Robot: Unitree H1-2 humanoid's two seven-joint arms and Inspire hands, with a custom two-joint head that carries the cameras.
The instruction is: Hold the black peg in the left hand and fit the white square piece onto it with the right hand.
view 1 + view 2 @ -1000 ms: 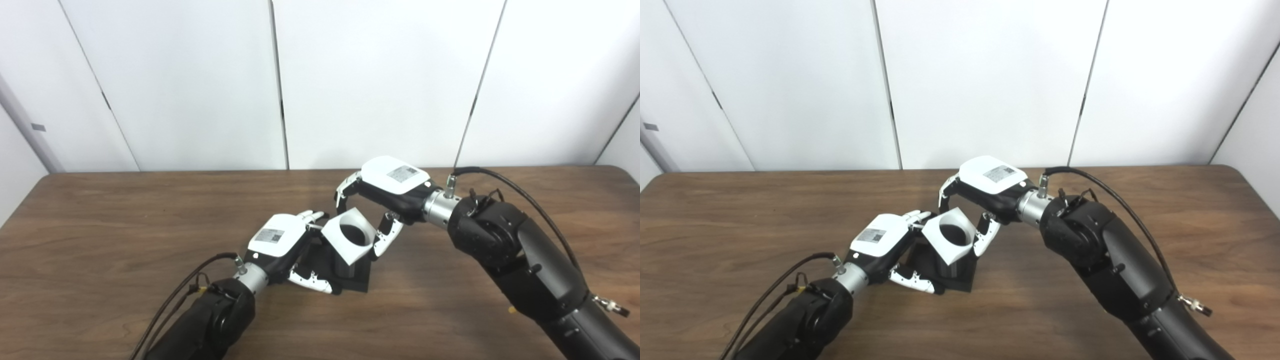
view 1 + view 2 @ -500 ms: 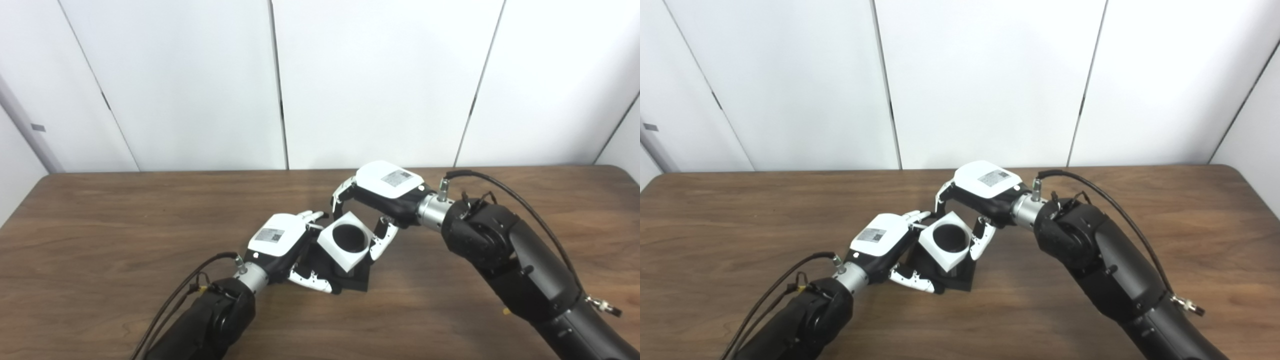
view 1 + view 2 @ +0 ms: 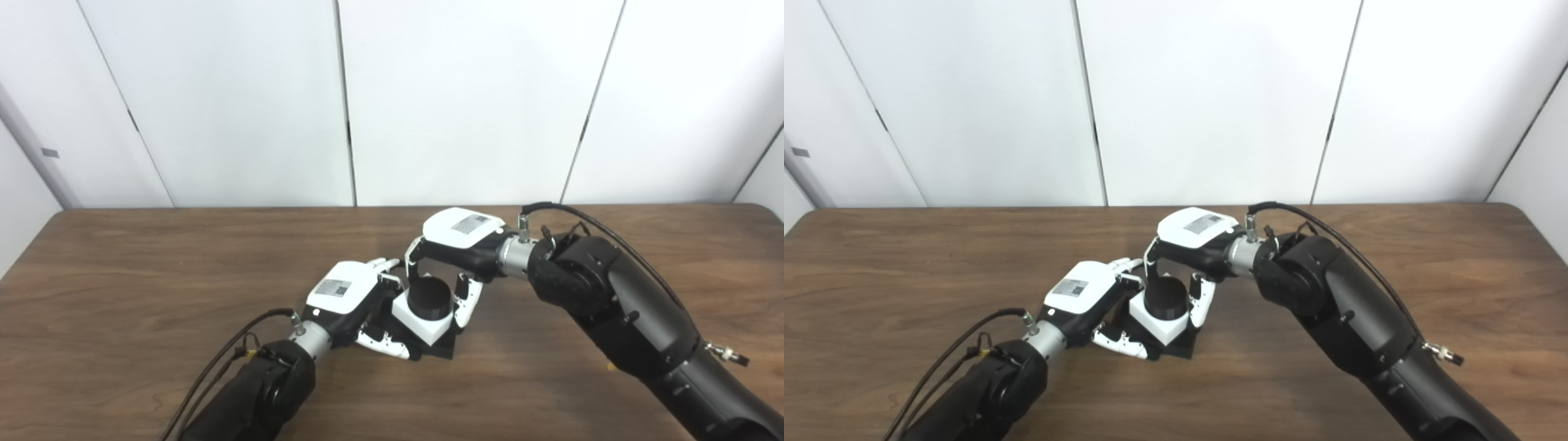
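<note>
Your left hand [image 3: 343, 297] grips the peg [image 3: 430, 297]; your right hand [image 3: 456, 245] fingers clasp the square piece [image 3: 422, 321] around it. Press evenly down, then let go.

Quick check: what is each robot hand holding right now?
Left robot hand: shut on the black peg, gripping its base.
Right robot hand: shut on the white square piece, fingers on both sides.

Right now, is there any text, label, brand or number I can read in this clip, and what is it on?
Nothing can be read.
Left hand: grey label on its white back, print too small and blurred to read.
Right hand: similar grey label on its white back, also unreadable.
White square piece, black peg, table: no markings visible.
</note>
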